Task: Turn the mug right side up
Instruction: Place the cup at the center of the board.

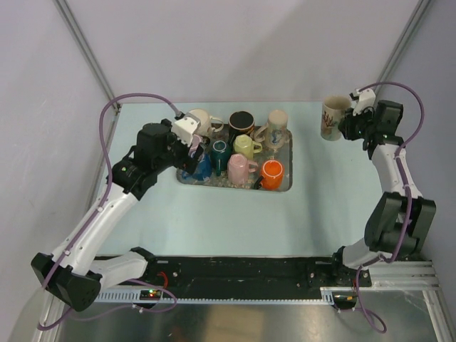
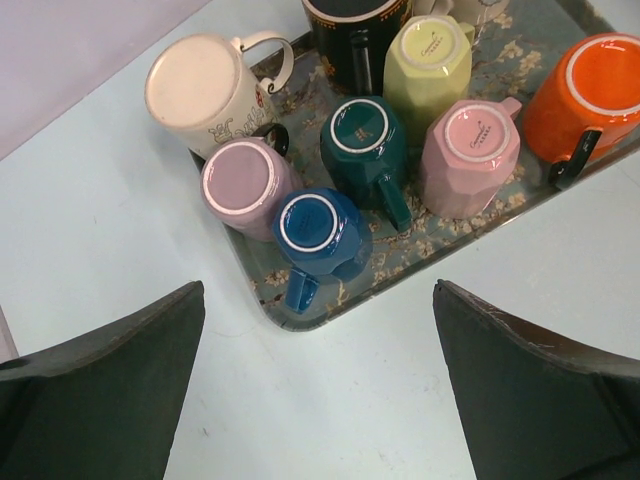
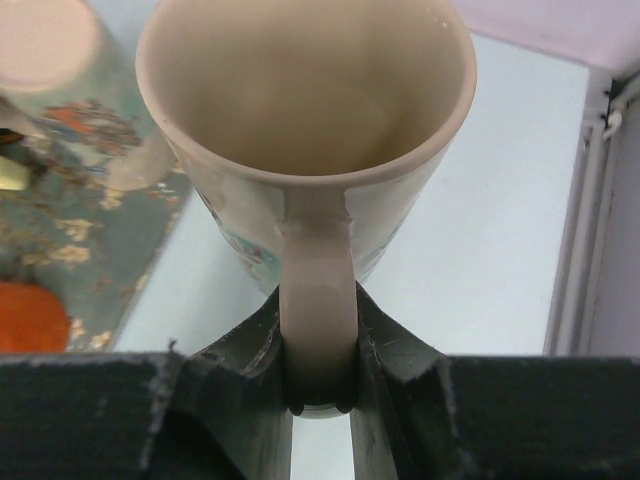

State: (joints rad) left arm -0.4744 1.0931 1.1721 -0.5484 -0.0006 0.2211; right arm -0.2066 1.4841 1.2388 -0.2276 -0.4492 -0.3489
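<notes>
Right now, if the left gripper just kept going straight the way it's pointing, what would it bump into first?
Most likely the upside-down blue mug at the near corner of the tray, centred ahead of the open left gripper. Depth is hard to judge, so it might meet the tray's rim instead.

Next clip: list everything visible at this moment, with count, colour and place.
Floral-patterned metal tray: one, teal-grey, middle of the table.
Ceramic mugs on the tray: nine; off-white mug, black mug, yellow-green mug, dark teal mug, pink mug, orange mug, lilac mug, blue mug, tall beige patterned mug.
Cream patterned mug: one, mouth up, right of the tray, held by its handle.
Table: one, pale blue.
Left gripper: open, above the tray's near-left corner.
Right gripper: shut on the cream patterned mug's handle.
</notes>
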